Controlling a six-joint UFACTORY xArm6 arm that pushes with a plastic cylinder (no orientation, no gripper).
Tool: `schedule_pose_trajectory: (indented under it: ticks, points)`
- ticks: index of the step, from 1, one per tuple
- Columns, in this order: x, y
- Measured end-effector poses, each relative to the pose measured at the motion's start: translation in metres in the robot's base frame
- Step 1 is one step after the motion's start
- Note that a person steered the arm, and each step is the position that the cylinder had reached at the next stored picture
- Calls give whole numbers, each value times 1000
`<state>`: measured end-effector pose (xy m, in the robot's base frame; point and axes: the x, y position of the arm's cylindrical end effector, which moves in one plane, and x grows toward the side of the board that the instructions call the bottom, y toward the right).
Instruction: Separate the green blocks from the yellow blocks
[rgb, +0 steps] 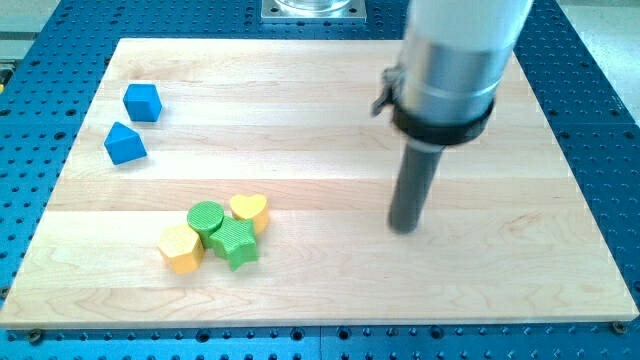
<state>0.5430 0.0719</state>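
A green round block (206, 218) and a green star block (237, 243) sit packed together with a yellow heart block (249, 210) and a yellow hexagon block (181, 248) at the view's lower left of the wooden board (330, 110). The green round block touches both yellow blocks and the star. My tip (403, 228) rests on the board well to the right of this cluster, apart from every block.
Two blue blocks lie at the view's upper left: a blue cube-like block (142, 102) and a blue angular block (125, 144) just below it. The board lies on a blue perforated table (600, 70).
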Motion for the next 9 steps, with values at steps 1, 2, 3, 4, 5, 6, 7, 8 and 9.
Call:
schedule_pose_trajectory:
  ticks: [1,2,3,4,5,6,7,8,9]
  points:
    - [30,-70]
    - [30,-146]
    - [24,-184]
    - [15,-179]
    - [1,-202]
    - [-24,-198]
    - [-49,-190]
    - [-70,-151]
    - [-87,-156]
